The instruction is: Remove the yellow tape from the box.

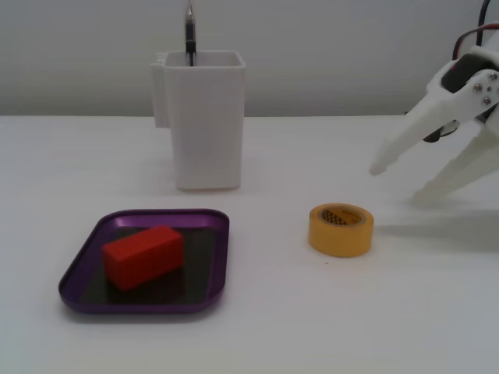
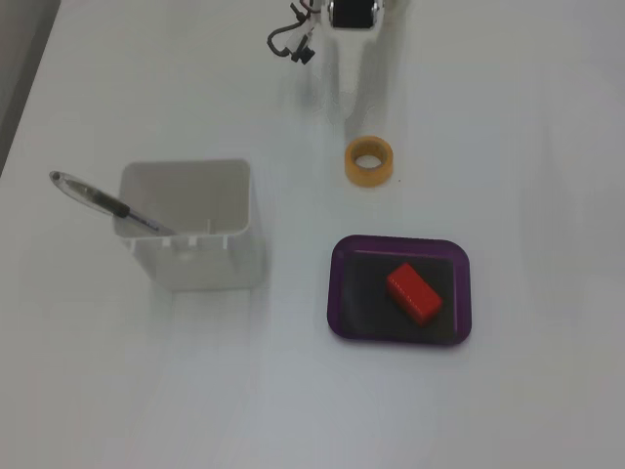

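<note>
Yellow tape (image 1: 341,229) lying flat on white table (image 1: 405,312), outside box (image 1: 204,296), bare surface all round it. Box holding red block (image 1: 144,256). White gripper (image 1: 396,184) hanging near tape, fingers spread apart, gripping nothing. White container (image 1: 204,117) with pen (image 2: 103,200) standing behind box. Plain pale wall behind table.

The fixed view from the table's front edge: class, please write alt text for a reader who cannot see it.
A white two-finger gripper, jaws open, reaches in from the right beside a mustard-yellow roll of tape lying on a white table. At left, a shallow purple square tray holds a red rectangular block; behind stands a tall white container with a pen.
</note>
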Robot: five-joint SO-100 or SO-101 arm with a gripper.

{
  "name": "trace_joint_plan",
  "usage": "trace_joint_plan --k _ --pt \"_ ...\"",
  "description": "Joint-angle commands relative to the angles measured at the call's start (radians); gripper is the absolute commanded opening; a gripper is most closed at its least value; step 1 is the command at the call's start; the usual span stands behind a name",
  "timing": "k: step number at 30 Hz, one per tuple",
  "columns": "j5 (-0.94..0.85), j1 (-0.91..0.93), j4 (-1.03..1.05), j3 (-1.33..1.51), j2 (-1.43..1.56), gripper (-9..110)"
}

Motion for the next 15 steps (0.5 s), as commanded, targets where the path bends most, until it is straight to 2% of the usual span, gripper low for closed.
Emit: trace_joint_plan --k 1,4,15 --pt "0.015 -0.006 -0.012 0.017 0.049 10" --pt "0.015 -0.006 -0.012 0.017 0.049 -1" --pt "0.006 0.005 -0.014 0.017 0.049 0"
